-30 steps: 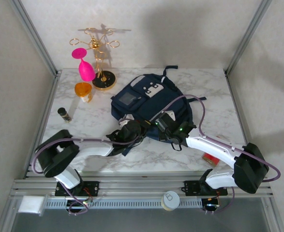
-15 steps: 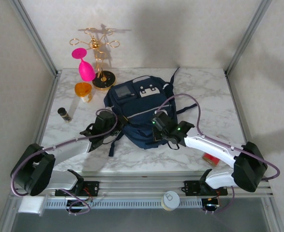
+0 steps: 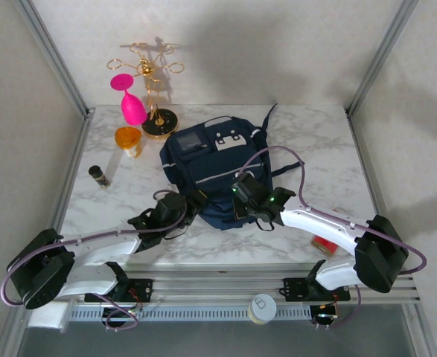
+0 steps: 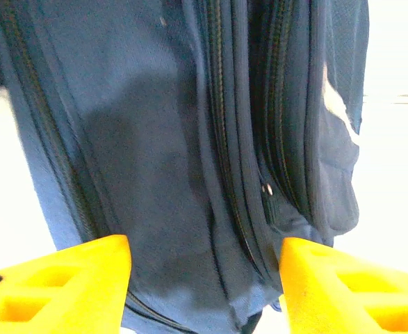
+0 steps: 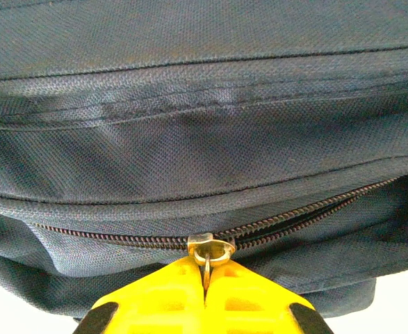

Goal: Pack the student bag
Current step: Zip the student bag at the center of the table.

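top external: large navy blue fabric backpack with pale trim stripes, the student bag [image 3: 212, 160], lies flat mid white marble worktop [image 3: 330, 149], white patch and grey square patch facing up at its far end. left arm [image 3: 99, 239] reaches to the bag's near left corner. left wrist: yellow jaws stand apart, open, navy fabric and zip lines between them, nothing clamped. right arm [image 3: 315, 221] reaches to the bag's near edge. right wrist: yellow jaws closed, pinching a small metal zipper pull [image 5: 207, 249] on a dark zip that gapes slightly to the right of the pull. far left on the worktop: pink wine glass [image 3: 132, 105] tilted, foot up, beside gold wire stand [image 3: 155, 82]; orange cup [image 3: 128, 139]; small dark bottle [image 3: 98, 175] standing well apart from the bag.
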{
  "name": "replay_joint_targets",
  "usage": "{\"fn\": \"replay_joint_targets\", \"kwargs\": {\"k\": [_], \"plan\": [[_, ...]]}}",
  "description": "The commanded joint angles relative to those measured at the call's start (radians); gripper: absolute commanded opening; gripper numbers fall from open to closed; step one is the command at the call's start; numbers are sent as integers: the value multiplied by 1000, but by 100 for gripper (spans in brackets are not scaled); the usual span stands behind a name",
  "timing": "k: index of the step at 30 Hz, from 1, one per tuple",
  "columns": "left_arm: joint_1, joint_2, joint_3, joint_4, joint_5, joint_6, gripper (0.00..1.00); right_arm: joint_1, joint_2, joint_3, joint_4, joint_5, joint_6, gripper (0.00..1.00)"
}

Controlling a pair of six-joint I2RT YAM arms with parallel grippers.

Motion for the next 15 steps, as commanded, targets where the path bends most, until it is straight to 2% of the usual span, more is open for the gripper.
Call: {"fn": "replay_joint_targets", "kwargs": {"k": [1, 5, 6, 8, 10, 15], "plan": [[-56, 67, 42, 66, -147, -149, 58, 3, -8, -18, 25, -6, -2, 0], [-78, 170, 140, 73, -186, -156, 58, 4, -11, -21, 32, 1, -6, 0], [-81, 193, 158, 88, -190, -164, 55, 3, -12, -20, 30, 5, -6, 0], [-85, 233, 189, 97, -210, -160, 45, 4, -13, -19, 27, 17, -8, 0], [-85, 268, 225, 32, -256, -175, 30, 0, -15, -19, 20, 47, 0, 0], [-81, 281, 244, 17, -310, -105, 0, -59, -55, -45, -7, 56, 32, 0]]}}
